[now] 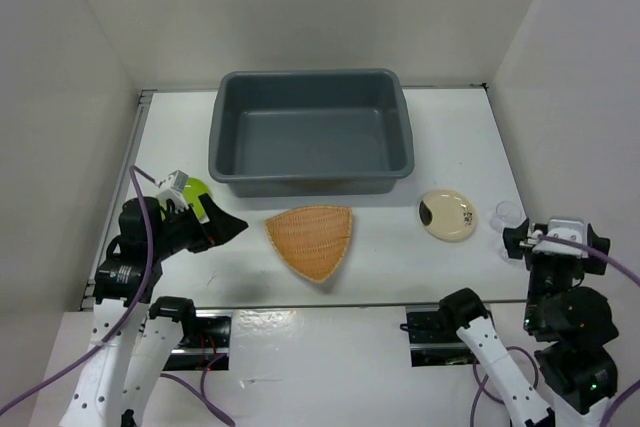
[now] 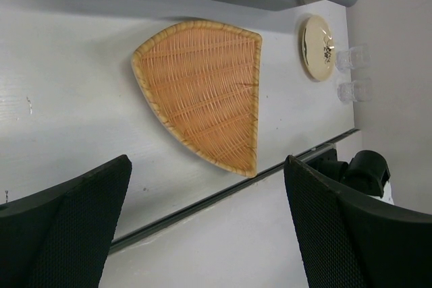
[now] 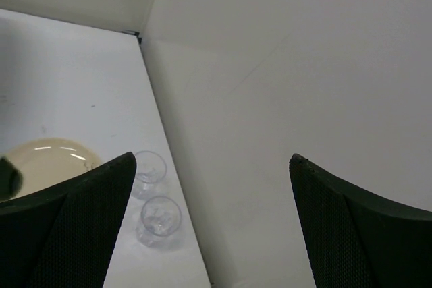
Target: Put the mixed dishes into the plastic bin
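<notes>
Left gripper (image 1: 232, 226) at the tabletop's left edge, jaws wide and empty, points at the woven plate (image 1: 313, 238) lying mid-tabletop before the empty bin (image 1: 310, 132), its tip toward the near edge; right gripper (image 1: 512, 240), equally wide, nearer the cups (image 3: 154, 192).

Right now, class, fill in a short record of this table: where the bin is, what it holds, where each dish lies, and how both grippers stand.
bin: grey tub at the far middle of the table
bin contents: nothing inside
woven plate: just in front of the bin
cream dish: right of the woven plate
clear cups: and side by side, next to the right wall
green plate: at the left, mostly hidden by the left arm
left gripper: open, holding nothing
right gripper: open, holding nothing
</notes>
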You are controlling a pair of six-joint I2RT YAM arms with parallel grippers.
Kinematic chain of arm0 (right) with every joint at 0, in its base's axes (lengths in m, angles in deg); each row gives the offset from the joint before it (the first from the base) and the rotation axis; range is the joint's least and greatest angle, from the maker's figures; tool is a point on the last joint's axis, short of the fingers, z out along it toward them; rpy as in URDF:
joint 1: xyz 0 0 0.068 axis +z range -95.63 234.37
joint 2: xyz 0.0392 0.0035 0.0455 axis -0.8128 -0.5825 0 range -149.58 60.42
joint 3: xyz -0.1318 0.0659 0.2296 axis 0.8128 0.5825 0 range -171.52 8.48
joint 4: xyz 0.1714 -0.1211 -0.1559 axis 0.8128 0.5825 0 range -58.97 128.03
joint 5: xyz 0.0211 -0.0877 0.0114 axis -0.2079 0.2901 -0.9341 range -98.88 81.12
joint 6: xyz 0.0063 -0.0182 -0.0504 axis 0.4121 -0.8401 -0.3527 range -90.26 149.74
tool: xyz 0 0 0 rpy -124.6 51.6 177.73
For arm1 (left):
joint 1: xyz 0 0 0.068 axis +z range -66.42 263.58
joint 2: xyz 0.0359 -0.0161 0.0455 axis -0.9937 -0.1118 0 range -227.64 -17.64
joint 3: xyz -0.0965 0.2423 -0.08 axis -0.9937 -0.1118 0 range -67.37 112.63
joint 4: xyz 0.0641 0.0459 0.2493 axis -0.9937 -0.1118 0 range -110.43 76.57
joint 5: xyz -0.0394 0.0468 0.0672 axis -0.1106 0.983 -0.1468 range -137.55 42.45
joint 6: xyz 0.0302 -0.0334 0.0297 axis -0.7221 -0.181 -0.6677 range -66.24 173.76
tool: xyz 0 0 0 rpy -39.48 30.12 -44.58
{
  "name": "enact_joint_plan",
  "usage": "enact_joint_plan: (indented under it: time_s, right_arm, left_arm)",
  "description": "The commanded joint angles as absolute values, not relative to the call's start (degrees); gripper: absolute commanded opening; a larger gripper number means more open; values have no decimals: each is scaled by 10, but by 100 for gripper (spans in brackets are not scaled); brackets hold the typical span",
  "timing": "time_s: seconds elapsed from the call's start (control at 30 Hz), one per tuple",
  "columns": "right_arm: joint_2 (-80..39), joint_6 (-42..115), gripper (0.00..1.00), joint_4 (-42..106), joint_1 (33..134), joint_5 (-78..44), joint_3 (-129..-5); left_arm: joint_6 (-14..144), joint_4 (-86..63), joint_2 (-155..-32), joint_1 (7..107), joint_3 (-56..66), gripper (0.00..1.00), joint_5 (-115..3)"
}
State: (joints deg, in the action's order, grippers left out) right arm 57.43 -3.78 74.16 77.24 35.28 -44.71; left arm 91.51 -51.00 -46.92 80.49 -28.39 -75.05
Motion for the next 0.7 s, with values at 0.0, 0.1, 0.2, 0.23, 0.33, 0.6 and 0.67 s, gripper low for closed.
enact_joint_plan:
  time_s: [0.0, 0.1, 0.2, 0.23, 0.33, 0.6, 0.67]
  right_arm:
    - [460, 33, 98, 797, 754, 299, -548]
    - [329, 82, 73, 879, 715, 110, -668]
    - [213, 108, 21, 926, 684, -52, -759]
    - [177, 108, 7, 937, 683, -129, -769]
    - [146, 85, 0, 969, 683, -288, -743]
    - [38, -43, 0, 984, 696, -365, -703]
    - [22, -90, 0, 984, 721, -343, -688]
  left_arm:
    - [917, -503, -468, 797, -286, 100, -752]
    - [917, -498, -468, 797, -286, 100, -752]
    - [912, -498, -468, 797, -286, 100, -752]
    - [912, -498, -468, 797, -286, 100, -752]
    - [912, -492, -468, 797, -286, 92, -758]
    - [889, -504, -501, 797, -298, 33, -851]
    - [879, -515, -524, 786, -292, 32, -876]
